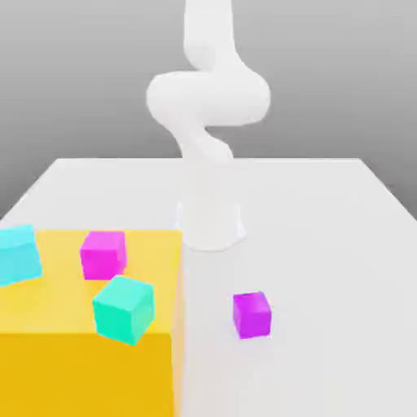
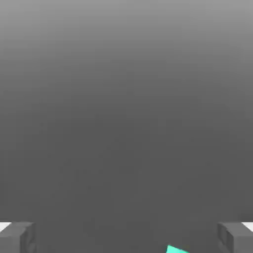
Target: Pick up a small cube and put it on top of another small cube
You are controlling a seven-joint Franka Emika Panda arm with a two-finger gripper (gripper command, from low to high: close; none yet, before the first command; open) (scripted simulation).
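Observation:
On a big yellow block (image 1: 57,358) at the exterior view's left lie three small cubes. They are a teal cube (image 1: 123,309) near its front edge, a magenta cube (image 1: 103,254) behind it, and a cyan cube (image 1: 18,254) at the far left. A purple cube (image 1: 251,314) rests on the white table (image 1: 326,244), to the right of the block. In the hand view my gripper (image 2: 126,238) is open, its grey fingertips (image 2: 17,237) far apart with nothing between them. A teal sliver (image 2: 176,249) shows at the picture's edge.
The white arm's base (image 1: 210,213) stands mid-table behind the cubes, and its links rise out of the picture. The yellow block's tall side wall (image 1: 176,326) stands just left of the purple cube. Bare table extends to the exterior view's right.

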